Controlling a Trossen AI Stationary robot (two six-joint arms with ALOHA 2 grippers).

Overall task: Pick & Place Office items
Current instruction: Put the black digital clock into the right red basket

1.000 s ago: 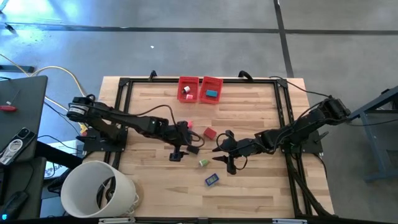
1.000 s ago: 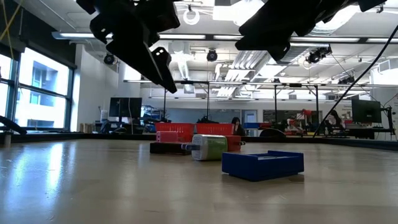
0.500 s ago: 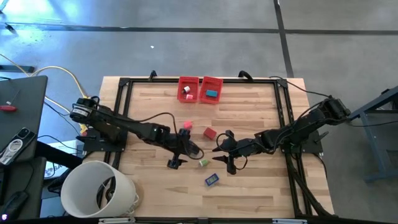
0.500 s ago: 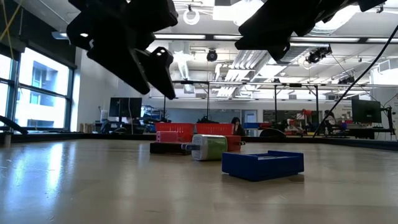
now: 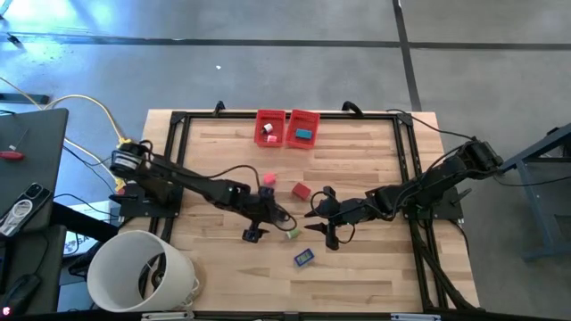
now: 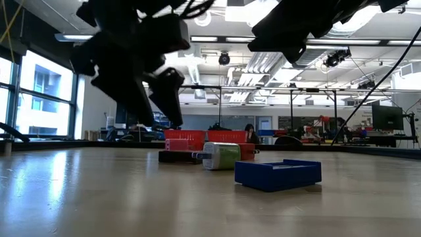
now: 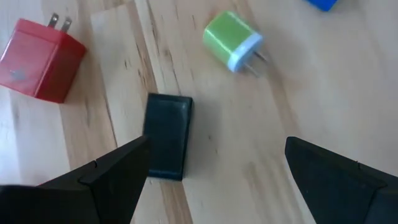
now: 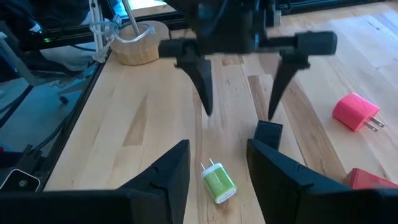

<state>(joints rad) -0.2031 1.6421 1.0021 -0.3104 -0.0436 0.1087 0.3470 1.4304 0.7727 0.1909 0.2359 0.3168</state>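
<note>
My left gripper (image 5: 264, 225) is open and hovers over the middle of the table, fingers pointing down; it also shows in the right wrist view (image 8: 239, 112). A small black piece (image 7: 166, 134) lies flat on the wood below it, nearer one finger, untouched. A green plug-shaped piece (image 7: 231, 41) lies just past it, and a red one (image 7: 38, 59) to the side. A pink piece (image 5: 268, 179) and a dark blue piece (image 5: 304, 258) lie flat nearby. My right gripper (image 5: 326, 228) is open and empty, above the table right of the green piece (image 8: 217, 183).
Two red bins (image 5: 270, 127) (image 5: 304, 127) stand at the far edge with small pieces inside. A big white bucket (image 5: 143, 272) stands off the near left corner. A black frame (image 5: 178, 120) rims the table. Bare wood lies toward the near edge.
My left gripper has moved toward the table's near edge and come down, from beside the pink piece to over the black piece near the green one. It has stayed open. My right arm and the pieces have kept still.
</note>
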